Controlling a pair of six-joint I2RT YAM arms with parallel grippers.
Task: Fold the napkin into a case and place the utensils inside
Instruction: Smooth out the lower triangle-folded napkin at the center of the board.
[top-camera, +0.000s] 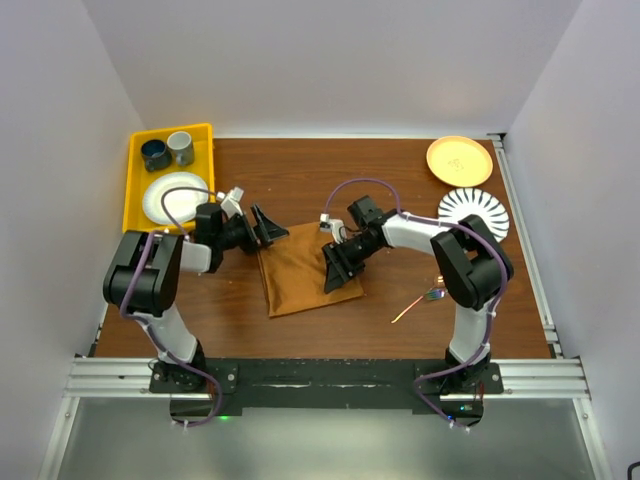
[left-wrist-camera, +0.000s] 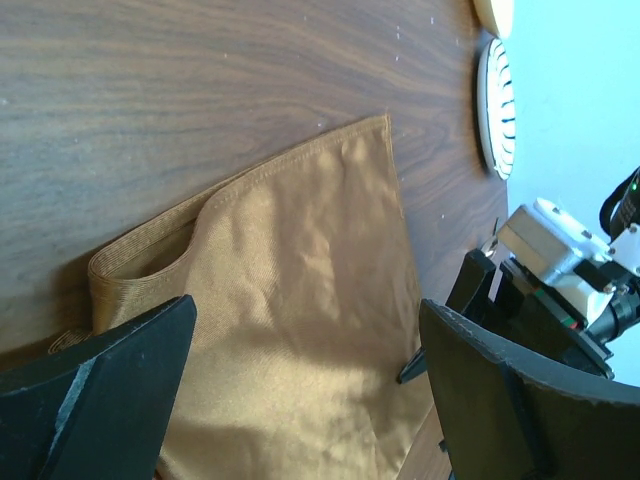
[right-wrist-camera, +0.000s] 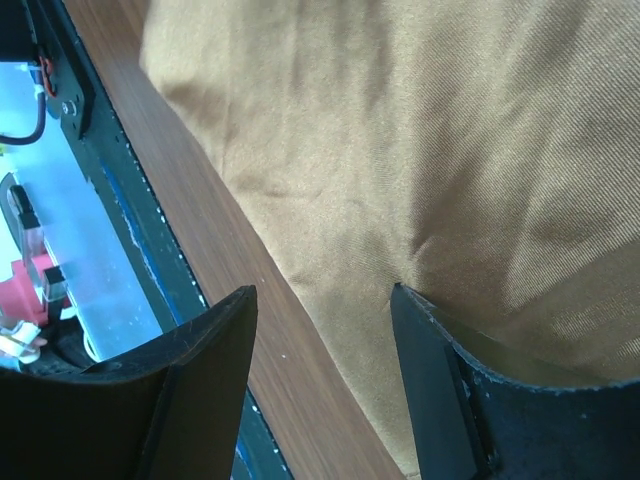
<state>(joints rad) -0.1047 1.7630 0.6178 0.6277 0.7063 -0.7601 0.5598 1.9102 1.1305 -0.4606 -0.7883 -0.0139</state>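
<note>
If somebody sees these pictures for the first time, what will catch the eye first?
First comes the rust-brown napkin, lying partly folded in the middle of the wooden table. The left tool is at its far left corner and the right tool at its right edge, both with jaws apart. Next come the bright yellow tray at the far left and the shiny utensils beside the right arm.

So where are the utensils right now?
In the top view the utensils lie on the table on the right side, between the napkin and the right arm, not on the cloth.
</note>
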